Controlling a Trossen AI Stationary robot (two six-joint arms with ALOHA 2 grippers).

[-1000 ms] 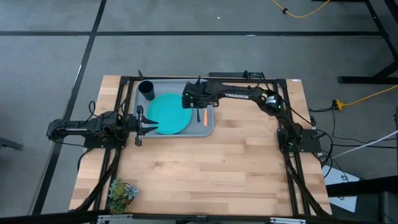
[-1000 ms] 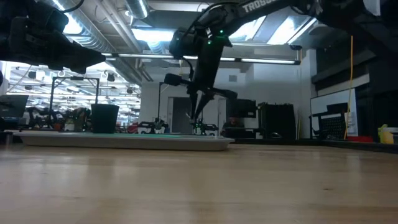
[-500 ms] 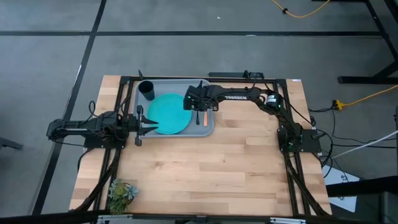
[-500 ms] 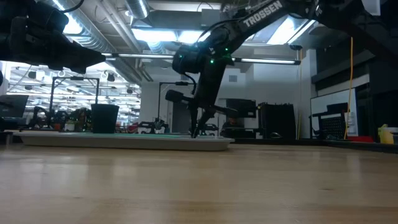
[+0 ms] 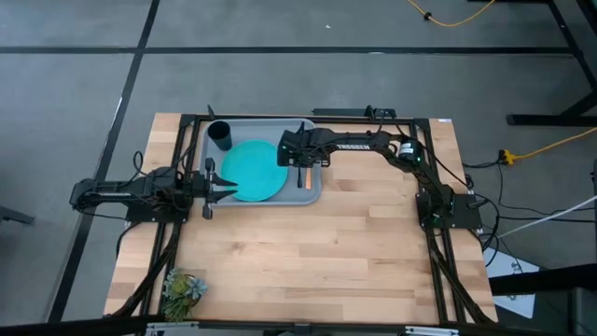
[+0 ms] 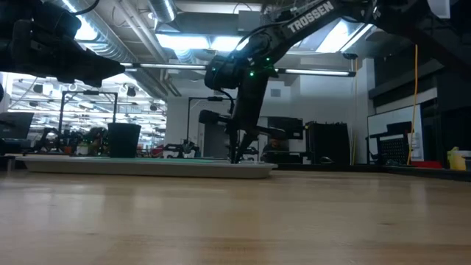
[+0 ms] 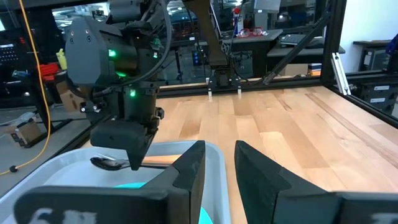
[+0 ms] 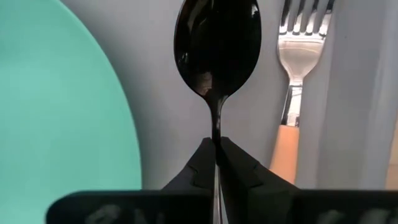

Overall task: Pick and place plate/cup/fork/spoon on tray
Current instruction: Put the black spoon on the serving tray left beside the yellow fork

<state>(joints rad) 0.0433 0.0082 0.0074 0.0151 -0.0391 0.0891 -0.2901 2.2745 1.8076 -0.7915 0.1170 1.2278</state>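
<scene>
The grey-blue tray (image 5: 264, 131), smooth with a raised rim, already carries the flat round teal plate (image 5: 252, 170), the dark cylindrical cup (image 5: 220, 135) and the orange-handled fork (image 8: 297, 87). The right gripper (image 8: 217, 163) is clenched on the thin handle of the glossy dark spoon (image 8: 217, 46), held low between plate and fork, apparently to lay it parallel. The left gripper (image 7: 217, 177) waits beside the tray's left edge, fingers apart.

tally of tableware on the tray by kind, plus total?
plate: 1
cup: 1
fork: 1
spoon: 1, right gripper shut on its handle, low over the tray
Total: 4
</scene>
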